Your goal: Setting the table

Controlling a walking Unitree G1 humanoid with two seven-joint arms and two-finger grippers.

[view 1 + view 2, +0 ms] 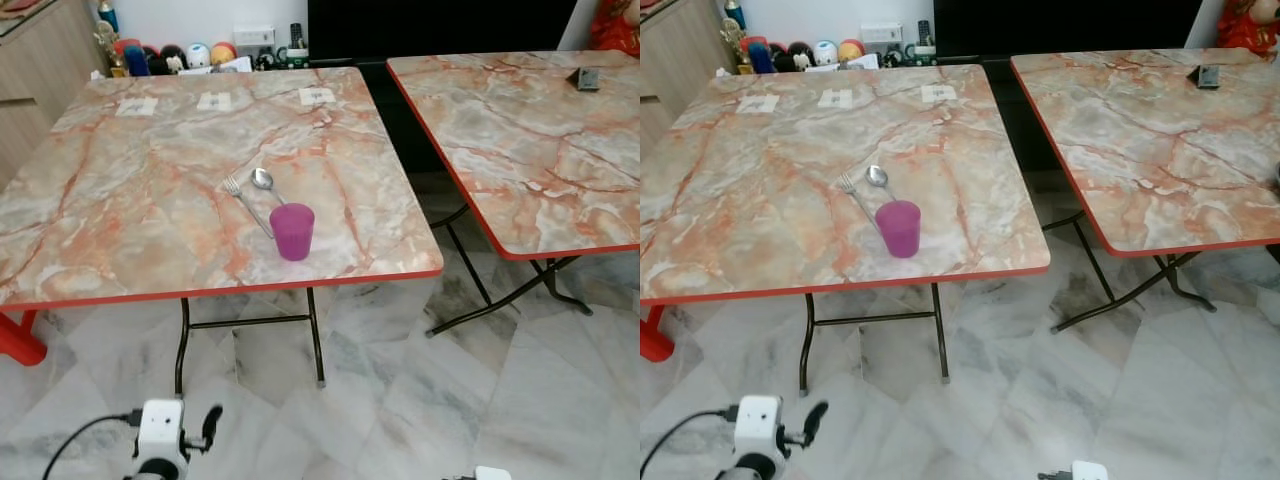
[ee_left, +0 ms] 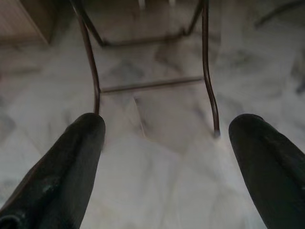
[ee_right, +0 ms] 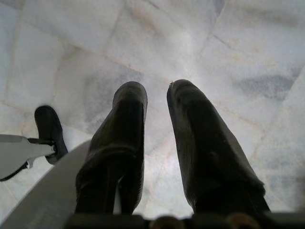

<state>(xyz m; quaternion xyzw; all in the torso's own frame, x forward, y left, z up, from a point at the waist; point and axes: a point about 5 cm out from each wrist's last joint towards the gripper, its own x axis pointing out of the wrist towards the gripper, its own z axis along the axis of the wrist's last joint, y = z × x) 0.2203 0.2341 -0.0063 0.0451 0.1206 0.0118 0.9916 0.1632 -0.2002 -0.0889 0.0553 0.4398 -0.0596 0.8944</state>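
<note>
A purple cup stands near the front edge of the marble-patterned surface at centre frame, with a fork and spoon lying side by side just behind it. One place looks partly laid; no plate is in view, so the setting appears unfinished. The second surface at right carries a small dark object. Both arms hang low over the floor: the left tool spread wide apart, the right tool nearly together, both empty.
</note>
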